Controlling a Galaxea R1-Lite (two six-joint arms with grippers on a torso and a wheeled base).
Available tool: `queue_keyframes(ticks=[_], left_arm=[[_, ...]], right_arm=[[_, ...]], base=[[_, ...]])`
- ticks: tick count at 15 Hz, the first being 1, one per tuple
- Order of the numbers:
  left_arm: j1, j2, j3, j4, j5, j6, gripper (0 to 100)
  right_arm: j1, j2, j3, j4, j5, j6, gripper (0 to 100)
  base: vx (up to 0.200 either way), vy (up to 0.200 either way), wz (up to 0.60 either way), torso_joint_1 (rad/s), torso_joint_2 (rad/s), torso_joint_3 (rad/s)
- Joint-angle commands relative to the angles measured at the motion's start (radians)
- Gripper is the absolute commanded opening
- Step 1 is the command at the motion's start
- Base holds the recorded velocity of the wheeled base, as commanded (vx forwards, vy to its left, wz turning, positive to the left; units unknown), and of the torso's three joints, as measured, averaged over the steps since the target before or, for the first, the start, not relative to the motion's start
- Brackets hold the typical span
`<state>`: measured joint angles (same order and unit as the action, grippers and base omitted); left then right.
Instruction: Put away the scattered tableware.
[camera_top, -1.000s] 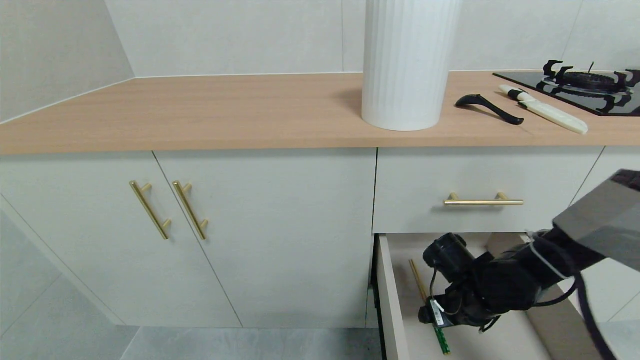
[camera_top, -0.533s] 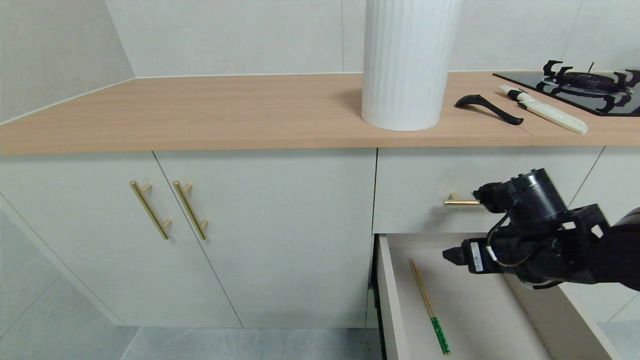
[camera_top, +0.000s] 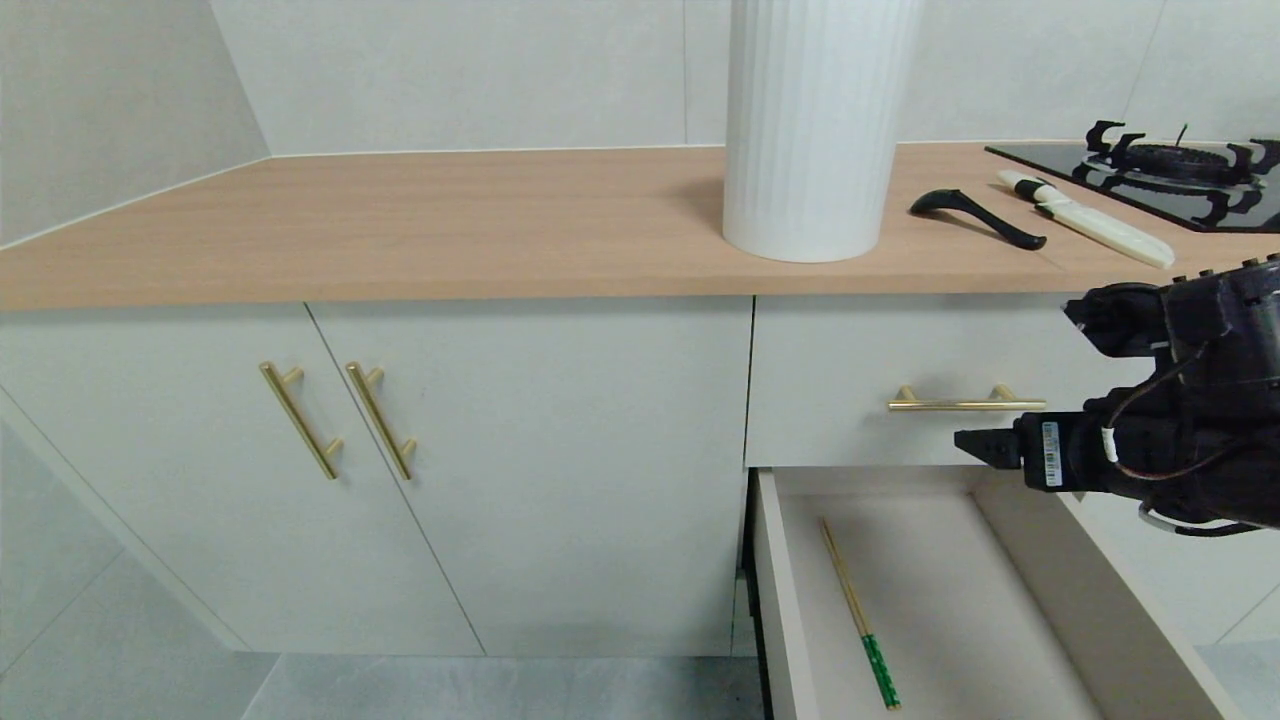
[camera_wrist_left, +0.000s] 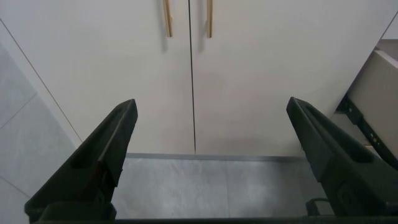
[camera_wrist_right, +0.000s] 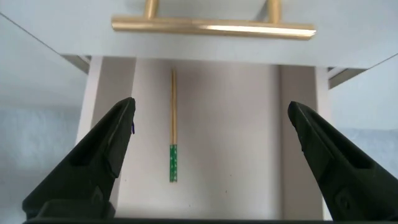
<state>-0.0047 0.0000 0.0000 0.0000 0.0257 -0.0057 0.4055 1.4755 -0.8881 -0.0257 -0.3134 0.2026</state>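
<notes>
Chopsticks (camera_top: 858, 628) with green ends lie in the open drawer (camera_top: 1050, 590), near its left wall. Right gripper (camera_wrist_right: 210, 107) hangs above the drawer, spread wide and empty. Left gripper (camera_wrist_left: 211, 102), equally wide and empty, faces the cabinet doors (camera_wrist_left: 249, 81). On the counter (camera_top: 450, 220) rest a black spoon (camera_top: 975, 215) and a white knife (camera_top: 1085, 220).

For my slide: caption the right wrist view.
Open right end effector above the open drawer, chopsticks lying inside.

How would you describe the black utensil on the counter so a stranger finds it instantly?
Start at the tall white ribbed cylinder on the wooden countertop. Just toward the stove lies the black utensil, curved and all black, unlike the pale knife beside it.
</notes>
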Motion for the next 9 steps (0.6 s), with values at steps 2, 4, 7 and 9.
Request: queue_keyframes(ticks=[2, 4, 7, 9], left_arm=[[0.000, 0.000, 0.000, 0.000, 0.000, 0.000, 100], [0.000, 0.000, 0.000, 0.000, 0.000, 0.000, 100], [0.000, 0.000, 0.000, 0.000, 0.000, 0.000, 100], [0.000, 0.000, 0.000, 0.000, 0.000, 0.000, 100]], right_arm=[[-0.001, -0.017, 0.001, -0.002, -0.023, -0.022, 100], [-0.001, -0.018, 0.003, -0.002, -0.024, -0.023, 100], [-0.001, -0.020, 0.001, -0.002, -0.024, -0.023, 100], [-0.001, -0.020, 0.005, 0.000, -0.024, -0.023, 100]], base=[[0.000, 0.000, 0.00, 0.000, 0.00, 0.000], [0.000, 0.000, 0.00, 0.000, 0.00, 0.000], [0.000, 0.000, 0.00, 0.031, -0.13, -0.091], [0.000, 0.000, 0.00, 0.034, -0.24, -0.259]])
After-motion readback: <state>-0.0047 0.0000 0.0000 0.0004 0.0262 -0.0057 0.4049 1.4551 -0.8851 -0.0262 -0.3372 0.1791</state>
